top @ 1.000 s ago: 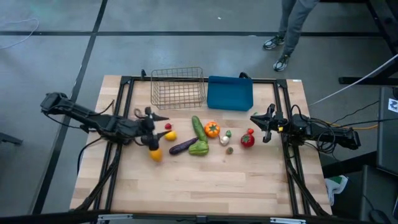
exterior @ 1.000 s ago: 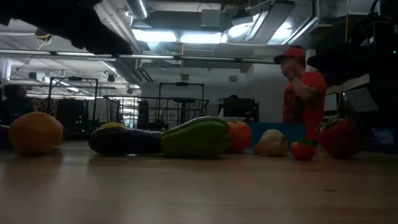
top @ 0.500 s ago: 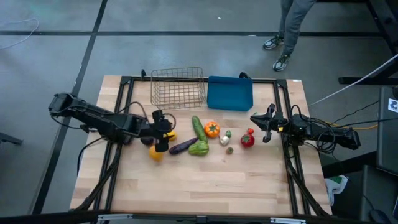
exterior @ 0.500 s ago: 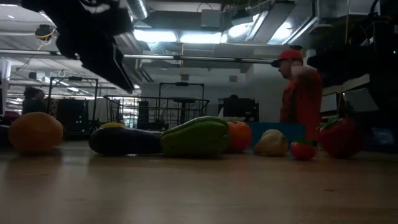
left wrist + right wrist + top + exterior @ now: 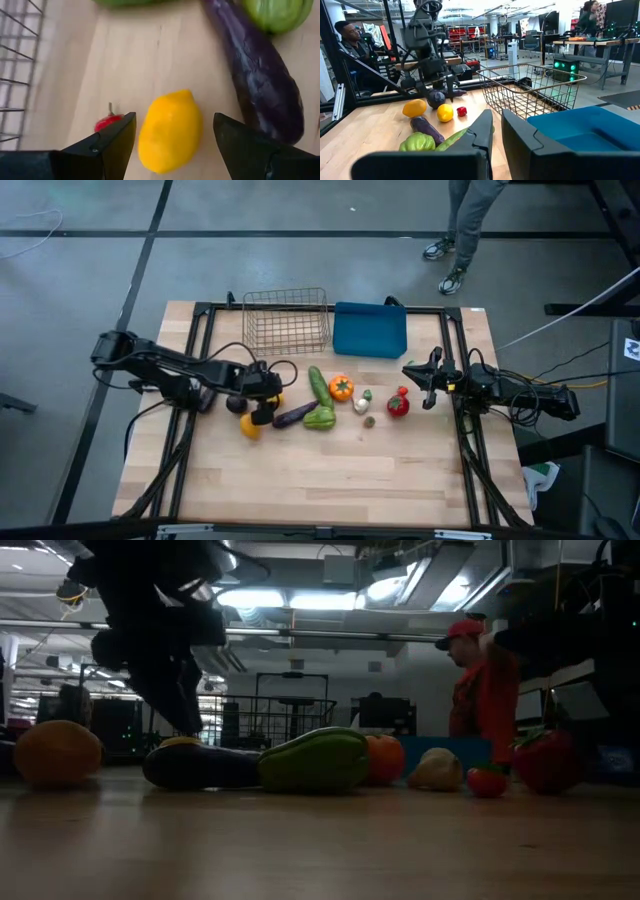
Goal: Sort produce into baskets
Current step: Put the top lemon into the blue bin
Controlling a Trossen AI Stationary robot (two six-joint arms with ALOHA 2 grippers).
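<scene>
From above, the wire basket (image 5: 286,320) and the blue bin (image 5: 370,330) sit side by side at the far edge of the surface (image 5: 330,480), and both look empty. All the produce lies loose in a band across the middle: orange (image 5: 250,427), lemon (image 5: 273,398), eggplant (image 5: 294,415), green pepper (image 5: 320,419), cucumber (image 5: 319,385), tomato (image 5: 340,388), garlic (image 5: 361,405) and a red pepper (image 5: 398,405). So the sorting looks barely begun, with every piece left to place. The left gripper (image 5: 262,405) hangs over the lemon; the right gripper (image 5: 418,375) waits near the red pepper

At table height, the produce lines up on the surface, the eggplant (image 5: 195,766) touching the green pepper (image 5: 315,760), with the left arm dark above them

The left wrist view shows the jaws spread wide with nothing held, the lemon (image 5: 170,131) between them, a small red berry (image 5: 107,123) just beside it

The right wrist view shows that arm's jaws nearly closed and empty, with the wire basket (image 5: 535,92) and blue bin (image 5: 590,131) bare inside
</scene>
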